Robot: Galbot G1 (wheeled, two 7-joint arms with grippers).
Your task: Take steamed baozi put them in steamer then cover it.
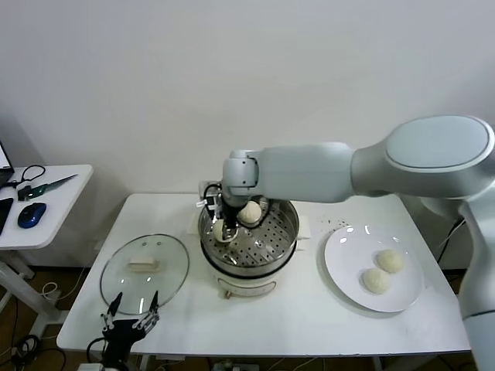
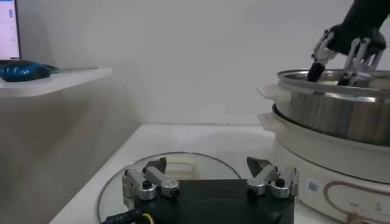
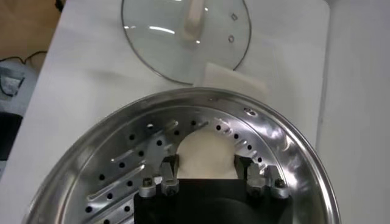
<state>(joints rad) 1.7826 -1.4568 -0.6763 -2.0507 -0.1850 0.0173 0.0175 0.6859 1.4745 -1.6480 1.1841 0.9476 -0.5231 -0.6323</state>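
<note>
A white table (image 1: 255,317) stands against a plain white wall. The steamer (image 1: 249,246) sits mid-table, lid (image 1: 145,270) flat beside it. The right gripper (image 1: 224,226) reaches inside, its jaws loosely around a bun (image 3: 206,155). Two buns (image 1: 383,270) rest on the plate (image 1: 340,267). The left gripper (image 1: 131,313) hangs released over the near edge.

Cover (image 1: 145,272) (flat) left of steamer (image 1: 249,255)
</note>
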